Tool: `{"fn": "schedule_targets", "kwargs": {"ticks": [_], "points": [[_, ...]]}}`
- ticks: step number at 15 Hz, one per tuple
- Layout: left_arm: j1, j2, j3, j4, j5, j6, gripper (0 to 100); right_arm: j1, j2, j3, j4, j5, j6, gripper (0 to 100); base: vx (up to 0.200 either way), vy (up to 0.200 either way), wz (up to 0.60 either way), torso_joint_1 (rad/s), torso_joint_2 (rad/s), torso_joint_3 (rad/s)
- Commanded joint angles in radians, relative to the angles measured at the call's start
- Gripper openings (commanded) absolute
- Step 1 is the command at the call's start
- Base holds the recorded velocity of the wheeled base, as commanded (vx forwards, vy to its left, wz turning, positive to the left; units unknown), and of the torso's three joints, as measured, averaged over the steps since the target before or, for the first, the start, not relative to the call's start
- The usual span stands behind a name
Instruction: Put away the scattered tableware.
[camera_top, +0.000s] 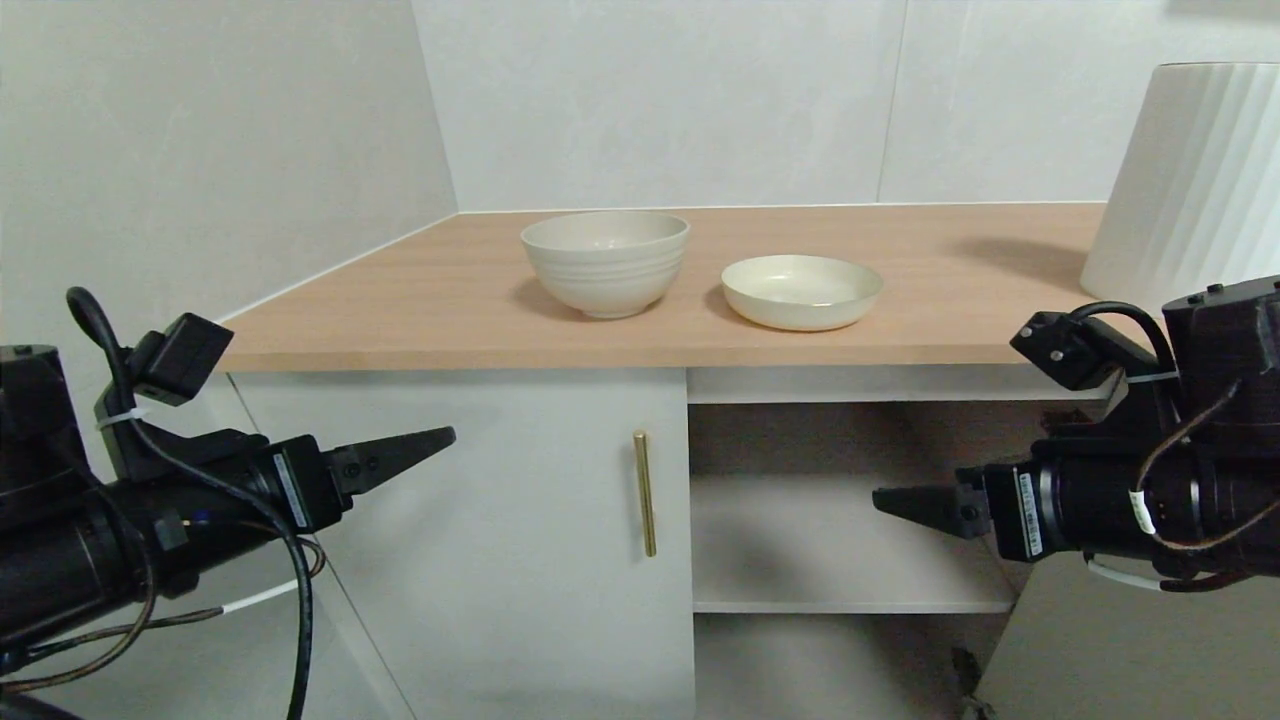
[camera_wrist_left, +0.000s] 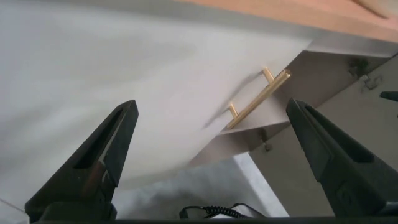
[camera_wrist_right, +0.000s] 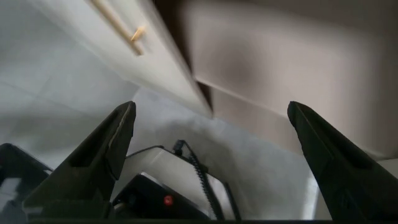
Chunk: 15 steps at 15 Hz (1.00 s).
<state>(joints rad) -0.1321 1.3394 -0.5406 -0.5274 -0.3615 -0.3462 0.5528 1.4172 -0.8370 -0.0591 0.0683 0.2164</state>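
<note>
Bowl and dish both sit on the bench, well away from either claw; rest goes nearest first.

Left claw hangs low on my left, below bench level, in front of the closed cabinet door; its tip points toward the door's brass handle; left wrist view shows its fingers spread wide apart.

Right claw hangs low on my right at roughly the same height, tip pointing inward in front of the open cabinet compartment; right wrist view shows its fingers spread wide apart too.

Handle is vertical, on the door's right edge, just beside the open compartment; inside that compartment is one white shelf, horizontal.

Up on the bench, the bowl is deep, cream, upright, with ribbed bands round the outside, above the right part of the closed door; its inside is partly visible from this angle. The dish is shallow, cream, upright, to the bowl's right, above the open compartment; the two are near each other but not touching.

Farther right on the bench is a tall ribbed white object, well apart from the dish; pale wall behind it all.
</note>
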Motion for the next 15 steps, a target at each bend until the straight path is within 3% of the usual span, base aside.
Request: {"fn": "schedule_targets", "kwargs": {"ticks": [1,6,15], "points": [[0.000,-0.011,0.002,0.000,-0.001,-0.001,100,0.001,-0.014,0.009,-0.001,0.001,-0.006,100,0.000,0.000,0.00,0.000,0.00,0.000],[-0.001,-0.011,0.002,0.000,-0.001,0.001,100,0.001,-0.023,0.018,-0.002,0.005,-0.020,100,0.000,0.000,0.00,0.006,-0.03,-0.029],[-0.003,0.057,0.010,-0.057,0.003,-0.001,100,-0.001,-0.020,0.018,-0.002,0.005,-0.020,100,0.000,0.000,0.00,0.125,-0.41,-0.293]]}}
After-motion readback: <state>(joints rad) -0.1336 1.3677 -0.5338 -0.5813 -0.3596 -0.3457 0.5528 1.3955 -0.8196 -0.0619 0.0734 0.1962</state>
